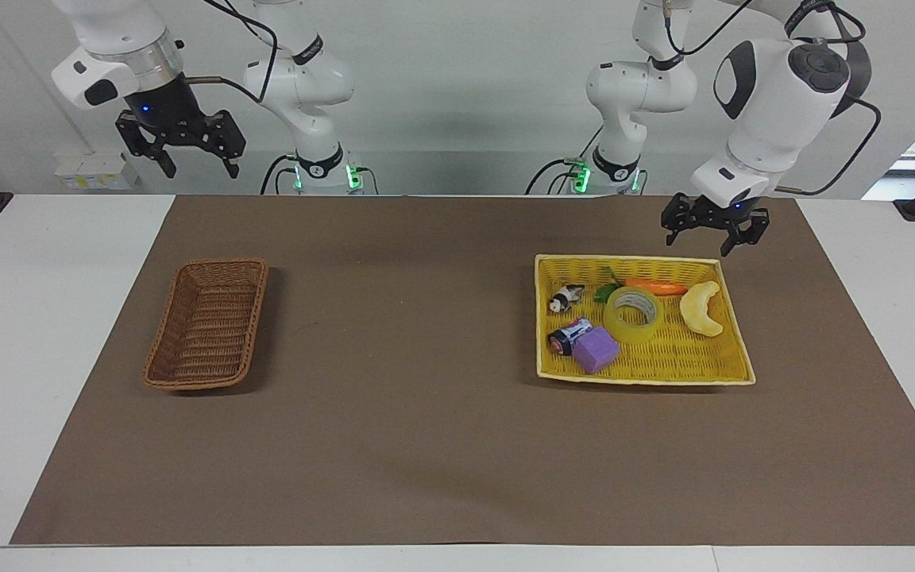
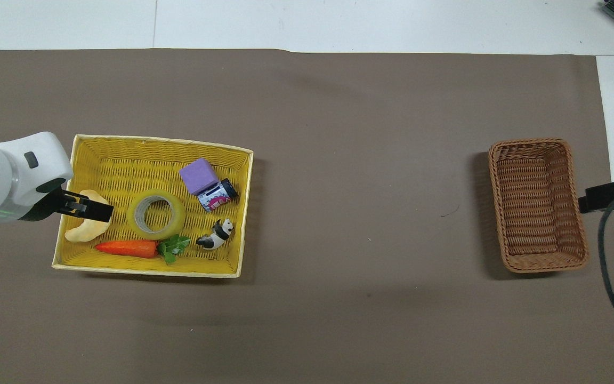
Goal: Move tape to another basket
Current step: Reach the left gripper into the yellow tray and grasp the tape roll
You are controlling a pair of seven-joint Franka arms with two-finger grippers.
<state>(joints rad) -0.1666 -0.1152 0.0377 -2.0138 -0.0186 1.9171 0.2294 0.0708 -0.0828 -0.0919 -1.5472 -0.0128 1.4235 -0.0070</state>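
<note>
The yellow translucent tape (image 1: 633,314) (image 2: 159,216) lies flat in the middle of a bright yellow woven tray (image 1: 640,380) (image 2: 147,272) toward the left arm's end of the table. My left gripper (image 1: 704,241) (image 2: 105,212) hangs open and empty over the tray's short outer edge, above a pale crescent toy (image 1: 702,310) and beside the tape. The brown wicker basket (image 1: 223,264) (image 2: 531,143) stands with nothing in it toward the right arm's end. My right gripper (image 1: 195,168) (image 2: 584,204) waits open, raised close to that basket.
The tray also holds a purple cube (image 1: 596,349) (image 2: 198,175), a small printed can (image 1: 569,335) (image 2: 216,196), a panda figure (image 1: 565,299) (image 2: 216,237) and a toy carrot (image 1: 656,287) (image 2: 126,248). A brown mat (image 1: 426,397) covers the table between tray and basket.
</note>
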